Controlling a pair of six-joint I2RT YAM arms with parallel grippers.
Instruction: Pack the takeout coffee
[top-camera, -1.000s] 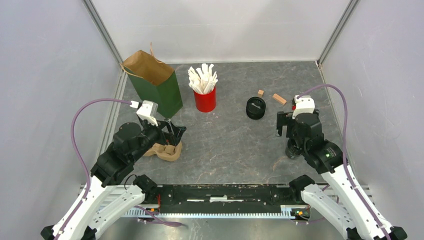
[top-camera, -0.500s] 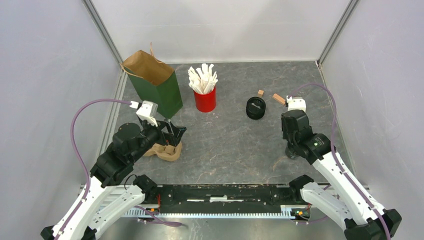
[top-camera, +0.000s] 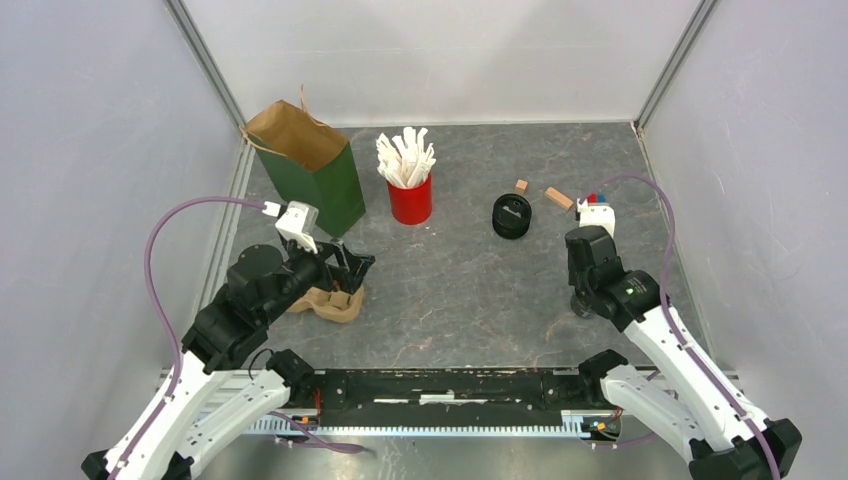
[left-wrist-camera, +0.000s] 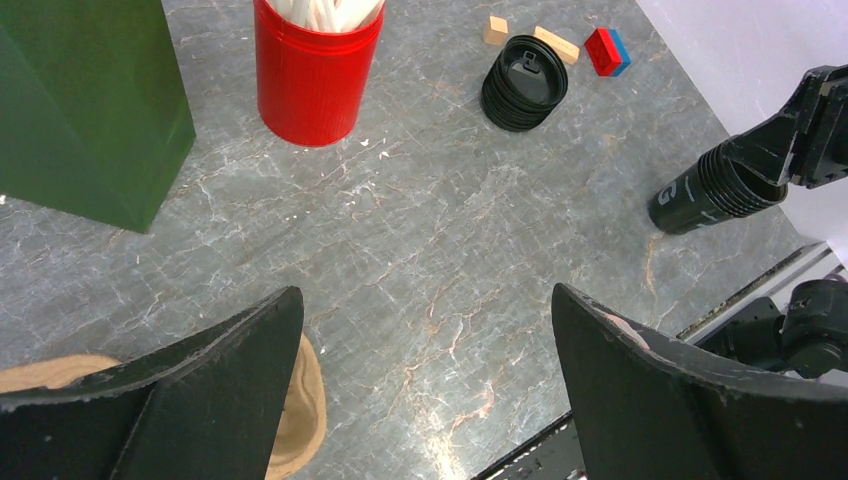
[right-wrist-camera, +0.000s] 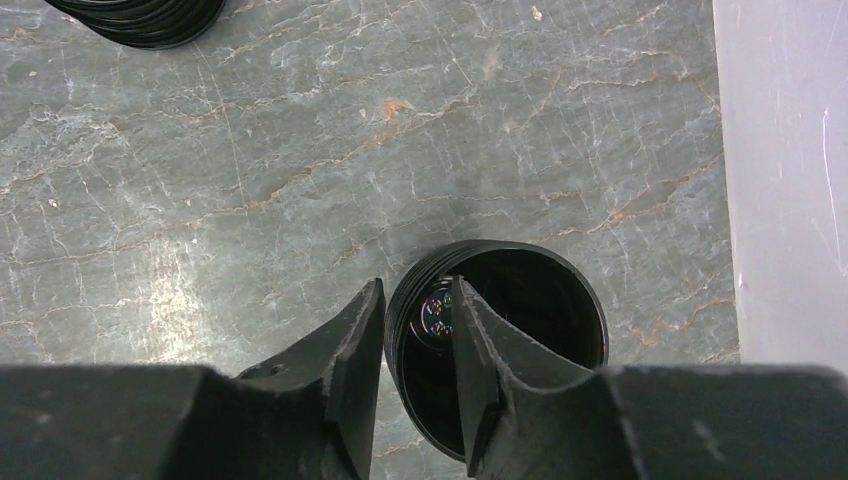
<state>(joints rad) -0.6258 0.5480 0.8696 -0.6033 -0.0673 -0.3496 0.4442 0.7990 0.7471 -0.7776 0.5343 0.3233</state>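
Note:
The takeout coffee cup (right-wrist-camera: 530, 290) is black and ribbed near its rim, standing open-topped on the table at the right. The left wrist view shows its side with white lettering (left-wrist-camera: 705, 190). My right gripper (right-wrist-camera: 417, 300) comes down on it from above, one finger outside the wall and the other inside, closing on the rim. In the top view my right arm hides most of the cup (top-camera: 583, 302). A stack of flat black lids (top-camera: 511, 216) lies further back. My left gripper (left-wrist-camera: 425, 295) hangs open over the table at the left.
A green paper bag (top-camera: 310, 170) stands open at the back left, a red cup of white sticks (top-camera: 409, 190) beside it. Small wooden blocks (top-camera: 558, 197) and a red-and-blue block (left-wrist-camera: 607, 50) lie near the lids. A tan piece (top-camera: 330, 300) lies under my left gripper.
My right gripper has turned, come down over the cup and is closing from wide open onto its wall. My left arm has stayed where it was.

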